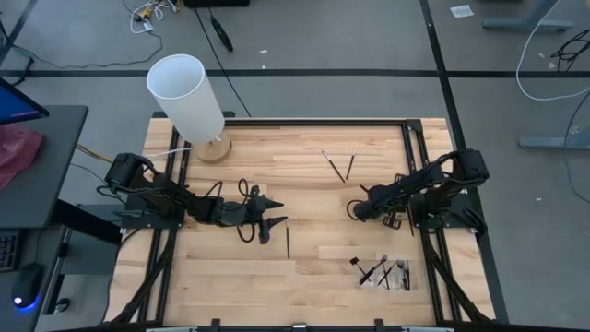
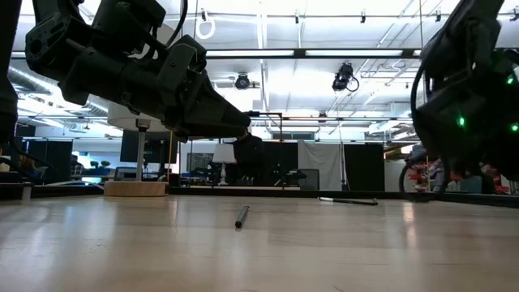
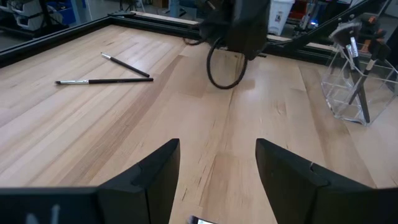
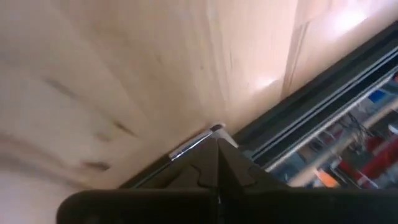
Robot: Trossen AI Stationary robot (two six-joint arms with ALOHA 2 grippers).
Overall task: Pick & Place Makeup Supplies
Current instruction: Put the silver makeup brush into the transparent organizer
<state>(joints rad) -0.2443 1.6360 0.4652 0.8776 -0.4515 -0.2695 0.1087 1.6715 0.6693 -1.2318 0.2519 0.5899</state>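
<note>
Wooden table (image 1: 304,175) shows no readable writing; left gripper (image 1: 273,222) hovers agape above a lone brush (image 1: 288,243), right gripper (image 4: 217,144) pinches another brush (image 4: 189,147).

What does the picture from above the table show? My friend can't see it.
Two dark robot arms reach over a wooden table, the open left gripper beside one loose brush. Two more brushes lie farther back.

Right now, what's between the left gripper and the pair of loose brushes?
Nothing: bare tabletop between left gripper and pair of brushes; left wrist view shows it, high view agrees.
</note>
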